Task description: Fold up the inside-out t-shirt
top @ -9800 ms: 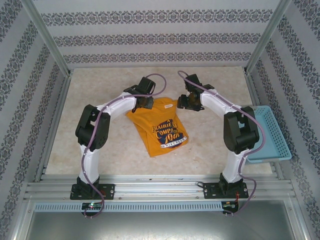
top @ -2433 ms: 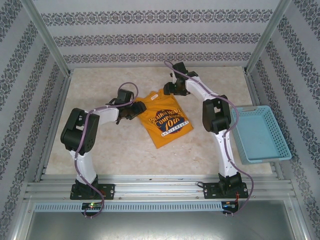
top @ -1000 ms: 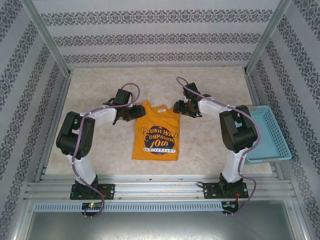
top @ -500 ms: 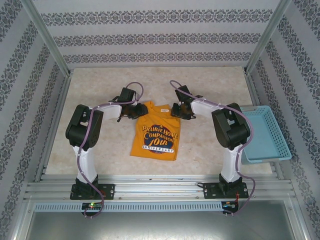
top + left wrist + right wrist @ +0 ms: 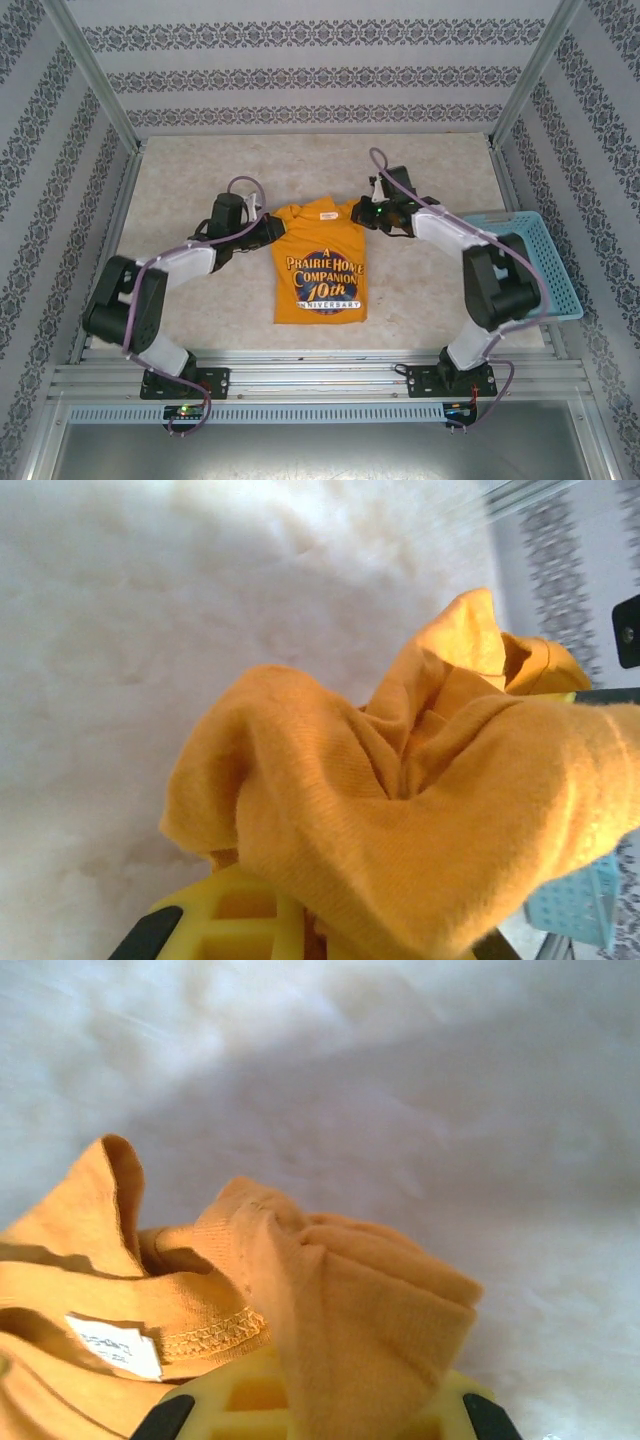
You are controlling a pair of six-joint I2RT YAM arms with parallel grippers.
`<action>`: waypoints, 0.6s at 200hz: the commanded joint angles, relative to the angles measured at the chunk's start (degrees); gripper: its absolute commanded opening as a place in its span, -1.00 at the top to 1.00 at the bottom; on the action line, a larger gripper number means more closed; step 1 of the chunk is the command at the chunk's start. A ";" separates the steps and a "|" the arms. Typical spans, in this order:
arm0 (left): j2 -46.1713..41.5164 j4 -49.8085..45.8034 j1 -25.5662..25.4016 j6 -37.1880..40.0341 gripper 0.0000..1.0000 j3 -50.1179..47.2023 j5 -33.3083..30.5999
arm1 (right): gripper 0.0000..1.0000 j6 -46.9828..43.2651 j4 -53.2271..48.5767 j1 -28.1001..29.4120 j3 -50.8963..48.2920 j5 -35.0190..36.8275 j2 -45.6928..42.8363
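Overhead, t-shirt (image 5: 300,228) print (image 5: 322,280) legible; R wrist cam: neck label (image 5: 112,1345).

Pale table (image 5: 190,175), orange t-shirt (image 5: 320,245) on it, blue basket (image 5: 548,262)

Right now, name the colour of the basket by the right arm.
Light blue: the basket shows best in the top external view.

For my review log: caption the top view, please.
Left tool, right tool grip the t-shirt at its shoulders; blue basket at right.
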 commanded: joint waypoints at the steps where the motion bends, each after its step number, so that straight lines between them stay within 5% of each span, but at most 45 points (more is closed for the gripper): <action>1: -6.81 6.64 0.56 -1.77 0.94 -3.03 0.38 | 1.00 0.52 4.29 -0.33 -1.61 -3.14 -6.14; 38: -9.87 -1.49 0.72 2.76 0.94 4.89 -2.16 | 1.00 -1.34 1.54 -1.29 6.44 -1.55 -6.23; 91: 2.58 -5.31 4.99 9.81 0.97 30.12 -4.50 | 1.00 -5.86 -3.18 -2.14 39.06 -1.42 9.18; 120: 3.52 0.55 5.10 10.96 0.97 27.26 -4.98 | 1.00 -6.58 -2.54 -1.52 43.97 -3.34 13.38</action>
